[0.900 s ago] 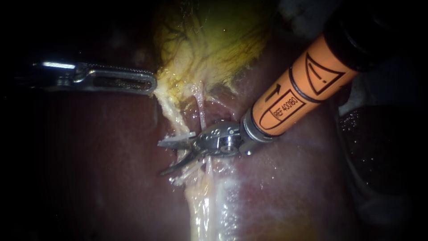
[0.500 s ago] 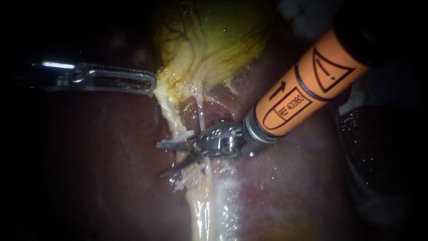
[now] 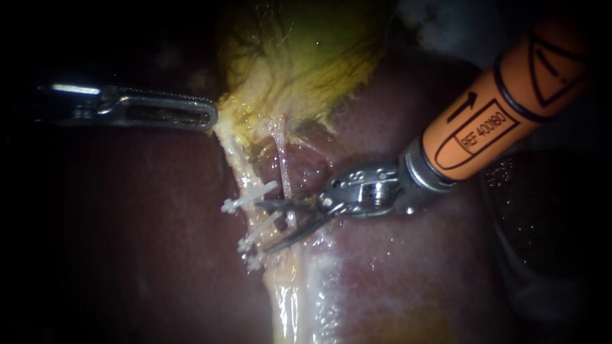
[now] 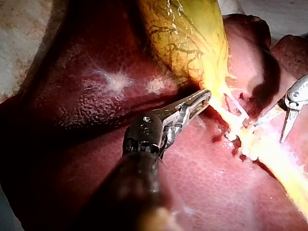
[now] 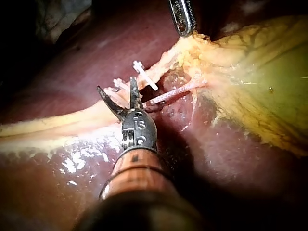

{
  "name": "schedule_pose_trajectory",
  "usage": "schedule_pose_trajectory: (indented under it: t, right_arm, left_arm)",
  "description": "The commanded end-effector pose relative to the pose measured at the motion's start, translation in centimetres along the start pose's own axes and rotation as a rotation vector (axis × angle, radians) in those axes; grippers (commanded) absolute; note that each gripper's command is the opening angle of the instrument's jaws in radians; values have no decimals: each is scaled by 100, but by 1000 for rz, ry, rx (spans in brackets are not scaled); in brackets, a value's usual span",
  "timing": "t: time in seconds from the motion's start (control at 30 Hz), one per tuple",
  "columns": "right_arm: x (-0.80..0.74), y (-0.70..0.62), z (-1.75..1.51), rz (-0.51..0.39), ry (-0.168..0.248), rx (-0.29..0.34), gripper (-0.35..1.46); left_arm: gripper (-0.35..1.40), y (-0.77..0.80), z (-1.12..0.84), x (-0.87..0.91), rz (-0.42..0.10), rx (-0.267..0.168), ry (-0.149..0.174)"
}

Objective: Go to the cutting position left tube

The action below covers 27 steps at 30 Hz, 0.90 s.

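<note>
Centre of the endoscope view: my right instrument (image 3: 261, 226) stands open at the left tube (image 3: 236, 164), between clips (image 3: 250, 196), probably to cut there. Upper left, my left instrument (image 3: 210, 120) clamps the gallbladder (image 3: 299, 57), stretching the tube. Left wrist view: that grip holds the gallbladder's edge. Right wrist view: the clipped tube lies just ahead of the open jaws.

Light: single hard spot on the middle of the endoscope view, falling off to black toward every side.
Pale surface: mottled off-white surface (image 4: 19, 29) with brownish stains, past the liver's (image 4: 96, 110) rim in the left wrist view.
White patch: cleaner white patch (image 4: 274, 14) past another stretch of that rim, brightly lit.
Grey wad: crumpled grey material (image 5: 57, 19) beyond the liver, right wrist view, deep shadow.
Endoscope, upper right: dim pale-grey patch (image 3: 440, 22), texture too dark to tell.
</note>
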Motion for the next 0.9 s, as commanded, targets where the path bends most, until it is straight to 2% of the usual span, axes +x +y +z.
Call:
schedule_pose_trajectory:
  t: [0.03,0.3,0.67,0.77,0.9]
  right_arm:
    - [-3,2,0,10,-2,3,102]
    - [-23,22,-5,69,-8,11,99]
    - [-63,53,16,122,-38,60,99]
    - [-70,60,19,137,-38,75,99]
    - [-73,68,18,168,-11,110,99]
  left_arm:
    - [-35,0,0,0,0,0,0]
    - [-35,0,0,0,0,0,0]
    - [-35,-1,0,0,0,0,0]
    - [-35,-1,-1,0,0,0,0]
    - [-35,-2,-1,0,0,0,0]
